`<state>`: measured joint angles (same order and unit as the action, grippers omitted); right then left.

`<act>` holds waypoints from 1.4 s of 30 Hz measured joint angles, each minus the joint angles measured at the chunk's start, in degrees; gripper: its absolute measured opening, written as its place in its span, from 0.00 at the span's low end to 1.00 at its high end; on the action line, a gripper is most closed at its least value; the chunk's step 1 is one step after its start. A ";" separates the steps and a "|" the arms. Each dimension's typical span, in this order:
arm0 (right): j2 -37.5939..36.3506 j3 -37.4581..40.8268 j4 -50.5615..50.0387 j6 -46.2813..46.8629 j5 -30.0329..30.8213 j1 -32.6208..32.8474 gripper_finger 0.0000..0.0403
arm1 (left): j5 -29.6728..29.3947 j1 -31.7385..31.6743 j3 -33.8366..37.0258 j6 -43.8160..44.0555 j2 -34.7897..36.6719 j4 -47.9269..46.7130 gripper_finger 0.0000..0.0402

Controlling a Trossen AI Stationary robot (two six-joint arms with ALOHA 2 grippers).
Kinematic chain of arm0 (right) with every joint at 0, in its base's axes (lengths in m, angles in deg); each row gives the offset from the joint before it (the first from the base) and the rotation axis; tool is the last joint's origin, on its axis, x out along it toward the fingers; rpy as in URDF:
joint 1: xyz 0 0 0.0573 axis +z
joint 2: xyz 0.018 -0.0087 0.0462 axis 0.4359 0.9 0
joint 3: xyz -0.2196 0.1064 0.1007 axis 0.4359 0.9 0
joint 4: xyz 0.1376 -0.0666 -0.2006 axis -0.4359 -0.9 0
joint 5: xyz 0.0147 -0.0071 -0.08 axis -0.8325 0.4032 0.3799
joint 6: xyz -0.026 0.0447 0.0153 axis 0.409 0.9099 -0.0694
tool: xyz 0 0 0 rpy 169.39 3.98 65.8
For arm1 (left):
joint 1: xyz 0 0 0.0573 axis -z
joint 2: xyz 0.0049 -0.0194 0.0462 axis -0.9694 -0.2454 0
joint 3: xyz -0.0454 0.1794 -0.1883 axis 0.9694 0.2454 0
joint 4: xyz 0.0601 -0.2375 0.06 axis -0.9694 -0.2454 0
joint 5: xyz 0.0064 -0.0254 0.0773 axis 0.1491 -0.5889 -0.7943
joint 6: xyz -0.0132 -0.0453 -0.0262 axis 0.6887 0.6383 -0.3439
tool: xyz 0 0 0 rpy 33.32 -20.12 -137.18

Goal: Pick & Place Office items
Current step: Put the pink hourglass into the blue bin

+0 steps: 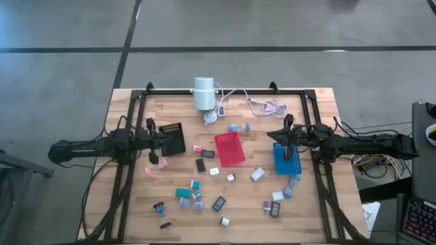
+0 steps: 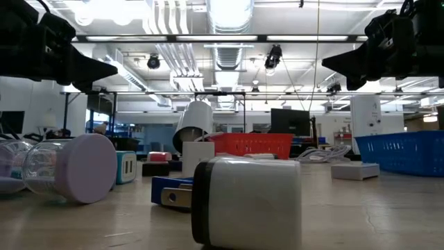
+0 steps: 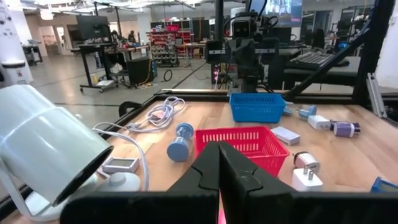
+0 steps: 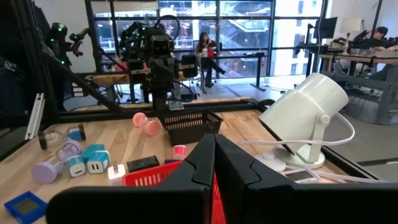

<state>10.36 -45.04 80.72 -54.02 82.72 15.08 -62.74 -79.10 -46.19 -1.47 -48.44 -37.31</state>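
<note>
From above, the left gripper (image 1: 161, 141) sits left of centre, beside the black tray (image 1: 173, 138), fingers pressed together on nothing. The right gripper (image 1: 276, 135) mirrors it right of centre, over the top edge of the blue tray (image 1: 285, 158), likewise closed and empty. The red tray (image 1: 229, 148) lies in the middle. The office items (image 1: 199, 196) are scattered across the lower half of the wooden table (image 1: 129, 109) (a few more sit near the trays), and the white cylinder (image 1: 203, 93) stands at upper centre with its cables (image 1: 262, 103) trailing right.

At table height, a white block with a dark end (image 2: 247, 202) fills the lower centre, a lilac disc (image 2: 84, 168) lies at lower left, and the red tray (image 2: 250, 145) and blue tray (image 2: 402, 153) show behind.

The left wrist view shows closed fingers (image 3: 205, 177) at bottom centre, the red tray (image 3: 239, 144) just beyond.

The right wrist view shows closed fingers (image 4: 196, 167) likewise, the black tray (image 4: 188, 124) at centre.
</note>
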 joint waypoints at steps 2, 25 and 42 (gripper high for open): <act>0.00 0.00 0.00 -0.18 0.10 0.00 0.02 | 0.00 0.01 0.06 0.69 0.00 0.33 0.01; 0.07 0.00 -0.46 -1.66 0.10 0.00 0.02 | 0.31 0.04 0.17 1.25 -1.14 0.35 0.02; 0.04 0.00 -0.48 -1.51 0.10 0.00 0.02 | -2.18 0.07 -10.57 -0.29 -3.38 -9.20 0.01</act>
<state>10.41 -45.04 80.24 -55.53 82.82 15.08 -64.92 -79.04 -56.76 -1.76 -51.82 -46.50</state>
